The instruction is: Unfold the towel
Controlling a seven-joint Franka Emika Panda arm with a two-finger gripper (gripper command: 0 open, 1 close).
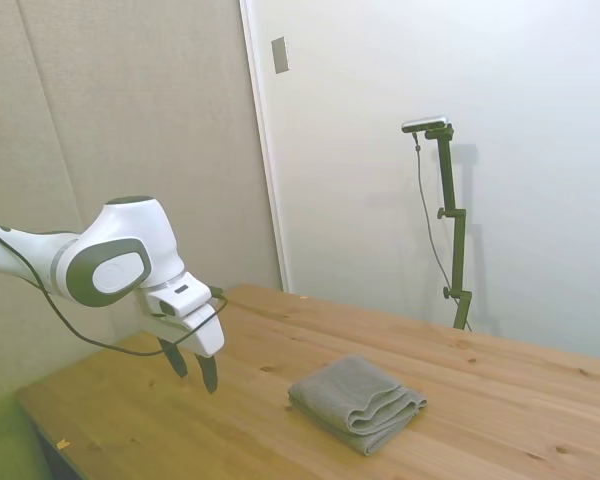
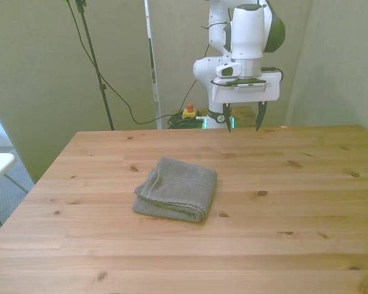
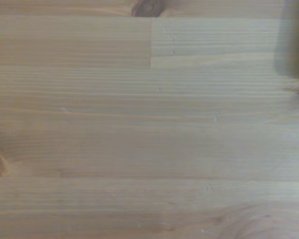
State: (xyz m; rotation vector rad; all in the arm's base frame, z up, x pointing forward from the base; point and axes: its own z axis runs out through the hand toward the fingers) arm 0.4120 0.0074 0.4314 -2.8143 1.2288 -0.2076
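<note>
Side view: white two-finger gripper [image 1: 195, 371] hanging above the pale wooden plank table [image 1: 500, 400], dark fingers spread wide, nothing between them. Well apart from it, toward the picture's right, a plain grey-brown terry cloth towel [image 1: 357, 402], folded into a thick pad, layered edges showing along the near side.

Front view: same towel [image 2: 176, 189] lying flat near the middle of the table [image 2: 294, 233], rounded fold toward the camera and the front view's right. Gripper [image 2: 243, 116] high over the far edge, toward the front view's right of the towel, fingers parted wide, empty.

Wrist view: only bare table planks [image 3: 149, 129] with knots; no towel in sight.

Judged soft, light and limp: likely to sag and drag when lifted, no risk of breaking, rough enough not to slip. Best taken at a loose corner or edge of the top layer only, away from the rounded fold, to peel it open. No containers anywhere.
</note>
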